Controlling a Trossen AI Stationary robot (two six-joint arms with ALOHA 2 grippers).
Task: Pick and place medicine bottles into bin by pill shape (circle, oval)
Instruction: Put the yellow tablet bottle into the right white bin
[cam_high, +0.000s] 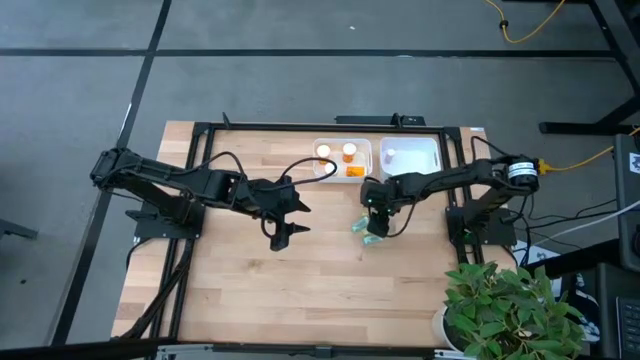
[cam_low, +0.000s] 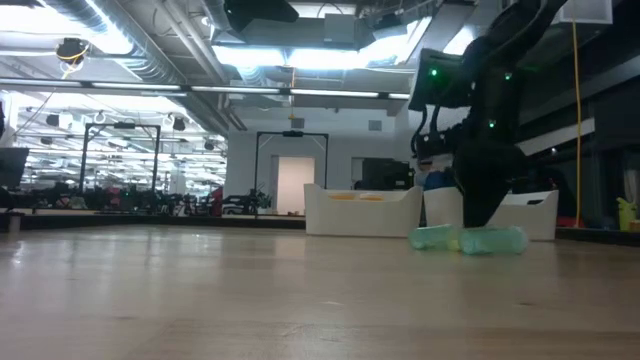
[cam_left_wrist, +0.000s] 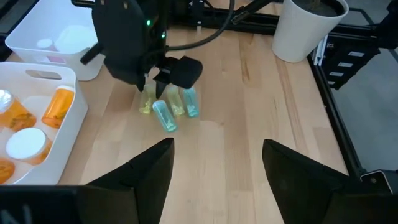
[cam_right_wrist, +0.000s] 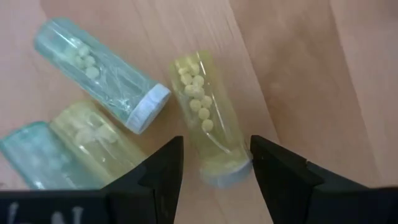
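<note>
Several pale green-teal and yellow-green translucent medicine bottles (cam_high: 364, 232) lie on their sides in a cluster on the wooden table; they also show in the left wrist view (cam_left_wrist: 166, 112) and the low view (cam_low: 470, 239). My right gripper (cam_high: 375, 226) is down over the cluster, pointing down and open. Its fingers stand on either side of the cap end of one yellow-green bottle (cam_right_wrist: 208, 124) holding small round pills; I cannot tell that they touch it. My left gripper (cam_high: 283, 233) is open and empty to the left of the cluster. Orange bottles with white caps (cam_high: 349, 153) lie in the left tray.
Two white trays stand side by side at the far edge: the left one (cam_high: 366, 160) holds orange bottles, the right one (cam_high: 436, 160) holds a white object. A potted plant (cam_high: 500, 305) stands at the near right corner. A black frame (cam_high: 200, 135) runs around the table.
</note>
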